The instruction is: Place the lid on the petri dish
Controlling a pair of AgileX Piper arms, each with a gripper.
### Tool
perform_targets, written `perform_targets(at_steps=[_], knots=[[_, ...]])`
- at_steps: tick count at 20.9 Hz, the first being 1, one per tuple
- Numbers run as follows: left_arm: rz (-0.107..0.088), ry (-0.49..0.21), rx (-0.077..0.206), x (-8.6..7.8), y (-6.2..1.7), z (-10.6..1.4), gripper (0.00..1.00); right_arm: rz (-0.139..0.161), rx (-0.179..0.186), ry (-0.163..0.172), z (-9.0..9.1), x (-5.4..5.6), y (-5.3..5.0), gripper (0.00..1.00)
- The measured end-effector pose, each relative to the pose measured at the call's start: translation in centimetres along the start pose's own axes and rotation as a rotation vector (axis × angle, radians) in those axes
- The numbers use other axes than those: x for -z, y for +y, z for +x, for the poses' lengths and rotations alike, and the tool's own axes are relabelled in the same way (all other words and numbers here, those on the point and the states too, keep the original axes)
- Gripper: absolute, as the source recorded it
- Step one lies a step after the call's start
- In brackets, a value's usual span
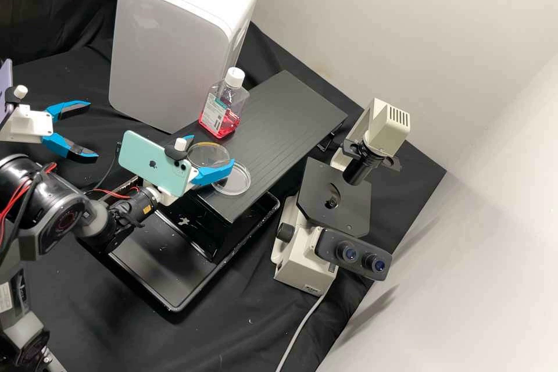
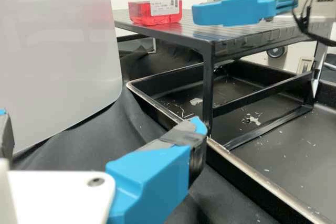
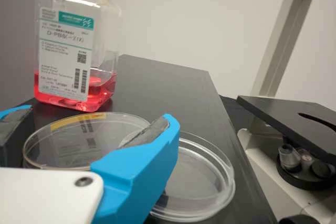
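The right pincer (image 1: 204, 163) is closed down to the width of the lid (image 1: 208, 154), one blue finger (image 3: 142, 161) on each side of its rim, and carries it close to level above the rack (image 1: 290, 110). The dish (image 1: 233, 180) sits open on the rack just past that pincer's outer finger, on the side toward the microscope (image 1: 334, 215). From the right wrist, the lid's edge overlaps the dish's near rim, while most of the lid hangs off to the bottle (image 1: 221, 106) side. Whether the two rims touch cannot be told. Both pieces are round, so no long axis matters; what counts is the sideways offset between their centres. By my judgement the lid must slide a short way toward the microscope until it is centred over the dish, then come down flat before the fingers let go. A tilted drop could leave it propped on one rim or nudge the light dish toward the rack's edge. The left pincer (image 1: 92, 131) is spread wide and holds nothing. It hangs well apart from the dish, on the far side of the right arm, beside the white box (image 1: 174, 40), so the right arm is much the nearer.
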Motion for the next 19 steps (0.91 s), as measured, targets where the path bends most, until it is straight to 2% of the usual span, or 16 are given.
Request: perform_targets(at_steps=[3, 10, 11, 17, 19], knots=[[0.000, -0.001, 0.000, 0.0, -0.01, 0.0, 1.00, 0.019, -0.015, -0.001, -0.6, 0.0, 0.5, 0.00], [0.003, -0.006, 0.002, -0.2, -0.04, 0.0, 1.00, 0.049, -0.074, -0.015, -1.1, -0.6, 2.0, 0.00], [0.009, -0.008, 0.002, -0.2, -0.05, 0.0, 1.00, 0.052, -0.079, -0.018, -1.2, -0.7, 2.0, 0.00], [0.009, -0.010, 0.002, -0.3, -0.07, 0.0, 1.00, 0.053, -0.091, -0.038, -1.3, -1.3, 2.4, 0.00], [0.009, -0.010, 0.002, -0.3, -0.07, 0.0, 1.00, 0.073, -0.092, -0.044, -1.3, -1.6, 2.4, 0.00]])
